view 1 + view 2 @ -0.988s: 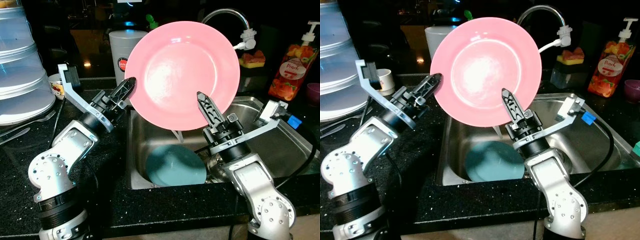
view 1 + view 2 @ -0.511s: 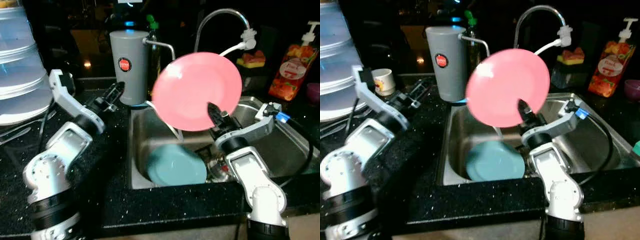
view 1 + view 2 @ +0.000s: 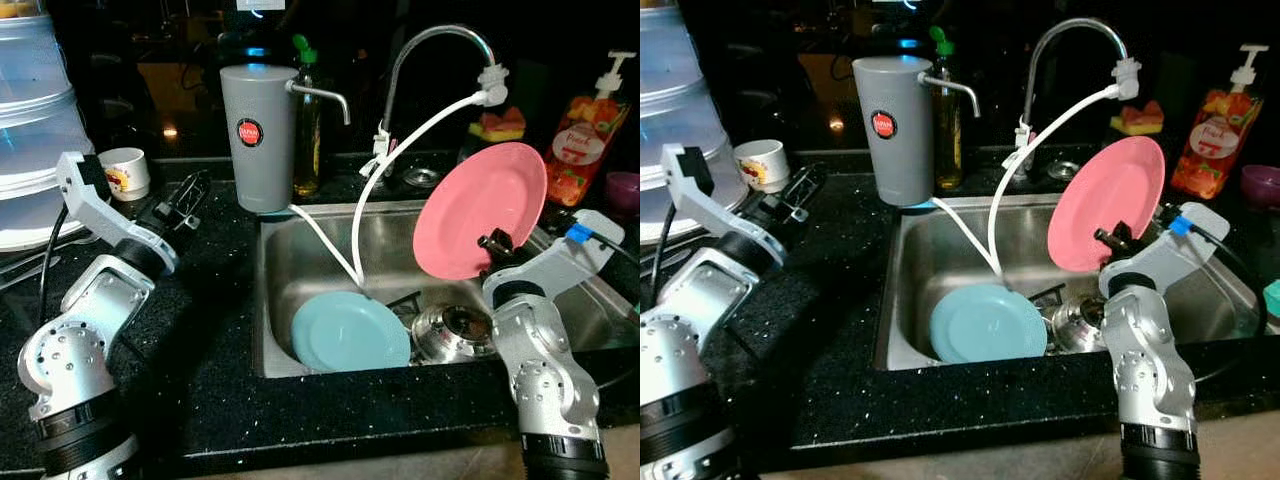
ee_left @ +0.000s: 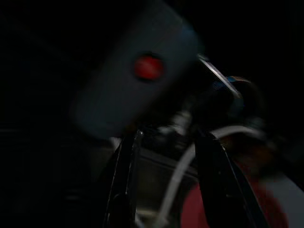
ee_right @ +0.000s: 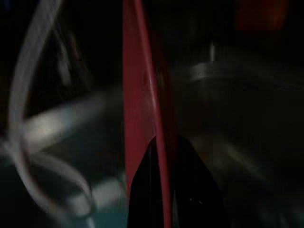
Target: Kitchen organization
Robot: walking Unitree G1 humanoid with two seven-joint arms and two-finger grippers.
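One pink plate (image 3: pixel 480 210) is held nearly on edge above the right part of the sink (image 3: pixel 300 250), pinched at its lower rim by the right gripper (image 3: pixel 490 243). Its hollow face is turned toward the left and toward the camera, and it is tilted back so that its upper rim leans to the right, toward the orange soap bottle (image 3: pixel 588 130). In the right wrist view the plate (image 5: pixel 140 95) is seen edge-on as a thin red band clamped between the two black fingers (image 5: pixel 190 190).

Open room is seen beneath the plate on the right of the basin. A blue plate (image 3: pixel 350 332) is propped at a slant at the front of the basin, and a round metal strainer (image 3: pixel 455 330) lies just beside it on the right. A white hose (image 3: pixel 400 160) is looped from the tap (image 3: pixel 440 50) down into the sink, to the left of the pink plate.

The left gripper (image 3: pixel 185 205) is held over the dark counter (image 3: pixel 200 330) left of the sink, its fingers parted and holding nothing, pointed toward the grey canister (image 3: pixel 257 135). A small white cup (image 3: pixel 125 172) and a stack of clear containers (image 3: pixel 40 130) are set behind the left arm.
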